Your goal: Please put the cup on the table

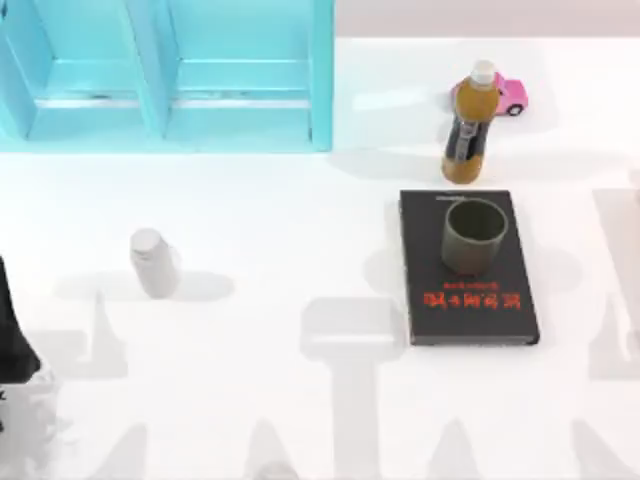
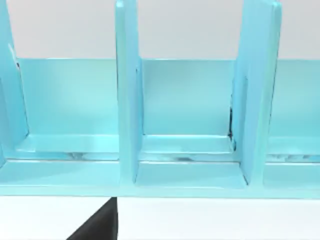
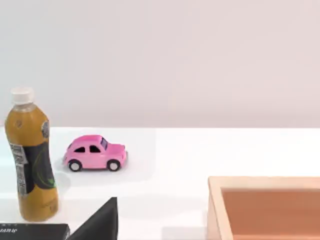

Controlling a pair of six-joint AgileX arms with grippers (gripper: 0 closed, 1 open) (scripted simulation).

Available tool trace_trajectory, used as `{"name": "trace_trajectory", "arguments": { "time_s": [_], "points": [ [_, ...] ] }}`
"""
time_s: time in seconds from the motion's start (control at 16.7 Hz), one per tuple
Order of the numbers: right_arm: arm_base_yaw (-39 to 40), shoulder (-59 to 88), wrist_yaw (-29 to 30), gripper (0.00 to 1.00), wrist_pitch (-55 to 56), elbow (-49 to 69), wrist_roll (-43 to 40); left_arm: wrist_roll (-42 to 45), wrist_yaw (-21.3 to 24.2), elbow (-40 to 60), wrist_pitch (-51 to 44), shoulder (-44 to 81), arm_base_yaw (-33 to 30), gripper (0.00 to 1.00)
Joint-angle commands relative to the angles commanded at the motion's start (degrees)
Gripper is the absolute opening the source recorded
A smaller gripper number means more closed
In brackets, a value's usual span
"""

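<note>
- Left gripper (image 2: pixel 102 225): I see one dark wedge of it at the edge of the left wrist view, facing the shelf. I cannot tell whether it is apart or together. It holds nothing that I can see.
- Right gripper (image 3: pixel 102 222): same dark wedge in the right wrist view, facing the far right part of the table. Again I cannot tell its state.
- Left arm (image 1: pixel 12 330): black, parked at the top view's left edge, well apart from the cup.
- Table (image 1: pixel 300 330): white, glossy, carries everything else.
- Shelf (image 1: pixel 160 70): turquoise, upright dividers, at the far left of the table.
- Wooden box (image 3: pixel 215 210): tan, open top, near the right gripper, to one side of the car.
- Book (image 1: pixel 470 310): black, red lettering, lying flat on the right half of the table.
- Bottle (image 1: pixel 468 130): amber, white cap, upright, just beyond the book's far edge.
- Cup (image 1: pixel 473 235): olive-grey, upright, mouth up, standing on the far half of the book and not touching the table.
- Jar (image 1: pixel 152 262): small, grey, capped, alone on the left half, well apart from the book.
- Toy car (image 1: pixel 510 93): pink, just behind the bottle.
</note>
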Motion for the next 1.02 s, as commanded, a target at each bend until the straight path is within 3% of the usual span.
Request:
{"name": "trace_trajectory", "arguments": {
  "time_s": [0.24, 0.48, 0.72, 1.02],
  "points": [
    [-0.12, 1.72, 0.22, 1.0, -1.67, 1.22, 0.0, 0.0, 0.0, 0.0, 0.0, 0.0, 0.0, 1.0],
    [-0.64, 12.31, 1.14, 1.0, -11.24, 10.04, 0.73, 0.0, 0.0, 0.0, 0.0, 0.0, 0.0, 1.0],
    [-0.51, 30.66, 1.6, 1.0, -25.92, 27.65, 3.32, 0.0, 0.0, 0.0, 0.0, 0.0, 0.0, 1.0],
    [2.44, 57.89, 0.65, 1.0, -45.17, 57.73, 9.42, 0.0, 0.0, 0.0, 0.0, 0.0, 0.0, 1.0]
  ]
}}
